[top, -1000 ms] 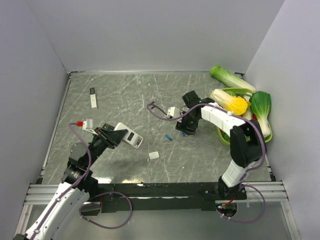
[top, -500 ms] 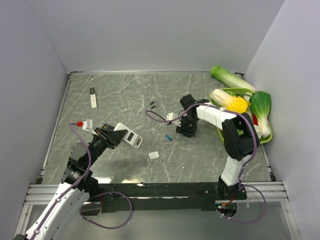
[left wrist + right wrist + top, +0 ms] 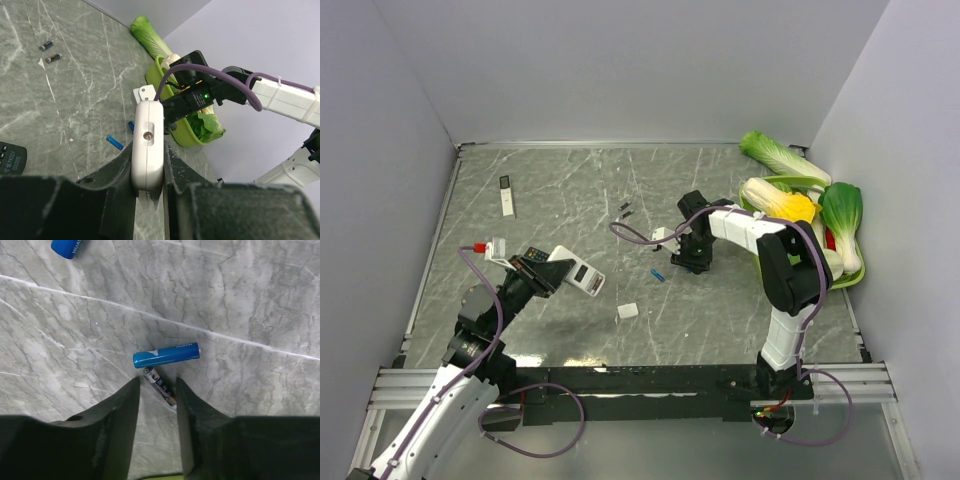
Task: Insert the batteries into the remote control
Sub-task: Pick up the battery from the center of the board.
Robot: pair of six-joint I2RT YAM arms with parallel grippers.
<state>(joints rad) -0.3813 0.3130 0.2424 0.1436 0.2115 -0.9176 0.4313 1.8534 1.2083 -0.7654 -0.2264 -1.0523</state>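
My left gripper (image 3: 148,172) is shut on the white remote control (image 3: 148,145), held with a broad side facing up above the table's left half (image 3: 575,272). My right gripper (image 3: 157,381) is low over the table centre (image 3: 692,262). Its jaws stand narrowly apart on either side of a grey-and-black battery (image 3: 161,386) that lies slanted between the fingertips. A blue battery (image 3: 166,355) lies just past the tips, touching the grey one's end. Another blue battery (image 3: 658,274) lies to the left, and two black batteries (image 3: 623,209) lie farther back.
A small white cover piece (image 3: 628,311) lies near the front centre. A slim white-and-black remote (image 3: 506,196) is at the back left. A green bowl (image 3: 850,278) with leafy vegetables fills the right edge. A dark device (image 3: 10,159) lies by my left gripper.
My right gripper has shifted a little left and down onto the batteries, and its jaws have narrowed. The left arm and remote have not moved.
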